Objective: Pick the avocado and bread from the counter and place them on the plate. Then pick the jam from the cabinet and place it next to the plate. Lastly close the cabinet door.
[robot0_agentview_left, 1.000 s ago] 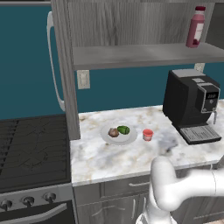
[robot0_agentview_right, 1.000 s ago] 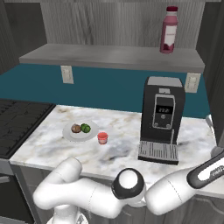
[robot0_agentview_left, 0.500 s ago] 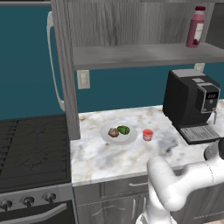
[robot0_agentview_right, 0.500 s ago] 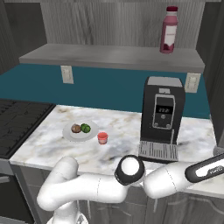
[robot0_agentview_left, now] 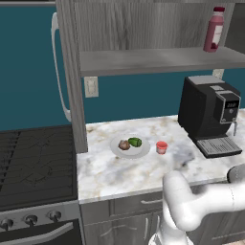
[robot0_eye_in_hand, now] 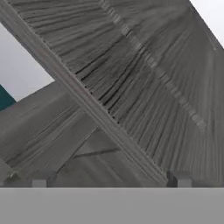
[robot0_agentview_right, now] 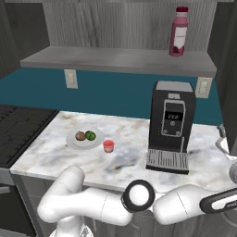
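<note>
The plate [robot0_agentview_left: 119, 151] [robot0_agentview_right: 74, 142] sits on the counter [robot0_agentview_left: 119, 177] [robot0_agentview_right: 55, 152] with the brown bread [robot0_agentview_left: 124, 144] [robot0_agentview_right: 80, 136] and the green avocado [robot0_agentview_left: 135, 142] [robot0_agentview_right: 90, 135] on it. The red jam [robot0_agentview_left: 161, 147] [robot0_agentview_right: 109, 146] stands on the counter just right of the plate. The cabinet [robot0_agentview_left: 158, 60] [robot0_agentview_right: 115, 60] is open; its door [robot0_agentview_left: 72, 72] stands edge-on at the left, with its white handle [robot0_agentview_left: 57, 67]. In the hand view my gripper [robot0_eye_in_hand: 109, 181] is open with nothing between the fingertips [robot0_eye_in_hand: 39, 179], facing grey wood-grain panels close up.
A tall dark-red bottle [robot0_agentview_left: 214, 29] [robot0_agentview_right: 178, 31] stands on the cabinet shelf. A black coffee machine [robot0_agentview_left: 210, 115] [robot0_agentview_right: 171, 125] takes up the counter's right part. The black stove [robot0_agentview_left: 33, 162] lies to the left. My arm reaches low to the right, in front of the counter.
My forearm has swung further right and low in front of the counter. The plate, food, jam and cabinet door have not moved.
</note>
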Controlling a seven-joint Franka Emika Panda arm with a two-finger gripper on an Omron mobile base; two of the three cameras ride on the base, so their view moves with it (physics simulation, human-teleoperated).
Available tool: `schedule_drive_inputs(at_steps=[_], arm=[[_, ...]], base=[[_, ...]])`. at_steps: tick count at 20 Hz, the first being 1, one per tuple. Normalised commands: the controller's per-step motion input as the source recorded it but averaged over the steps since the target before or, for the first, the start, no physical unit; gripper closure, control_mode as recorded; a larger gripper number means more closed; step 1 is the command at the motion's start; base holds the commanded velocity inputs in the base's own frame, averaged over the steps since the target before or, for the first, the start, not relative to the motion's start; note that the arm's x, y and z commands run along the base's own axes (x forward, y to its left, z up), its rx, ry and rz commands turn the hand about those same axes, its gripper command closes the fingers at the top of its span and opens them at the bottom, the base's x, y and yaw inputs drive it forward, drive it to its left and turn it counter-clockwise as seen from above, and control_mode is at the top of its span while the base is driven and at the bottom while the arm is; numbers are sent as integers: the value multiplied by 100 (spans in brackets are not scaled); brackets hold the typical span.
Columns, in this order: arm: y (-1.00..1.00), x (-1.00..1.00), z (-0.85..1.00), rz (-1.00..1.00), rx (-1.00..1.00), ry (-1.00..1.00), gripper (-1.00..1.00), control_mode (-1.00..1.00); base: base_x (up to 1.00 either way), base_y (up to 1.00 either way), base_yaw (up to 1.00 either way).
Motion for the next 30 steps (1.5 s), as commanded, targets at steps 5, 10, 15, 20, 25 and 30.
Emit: schedule_drive_inputs(at_steps=[5,10,15,20,25,30], arm=[[63,-57,28,21,-22,-44,-100,-100],[51,-3,63,8,-7,-31,-100,-100],[33,0,95,1,-1,-22,-100,-100],[51,0,100,0,-10,-13,-100,-100],[88,0,98,-1,-27,-8,-100,-100],[100,1,72,-14,-49,-3,-100,-100]], base=[[0,0,0],[0,0,0],[0,0,0],[0,0,0],[0,0,0],[0,0,0]])
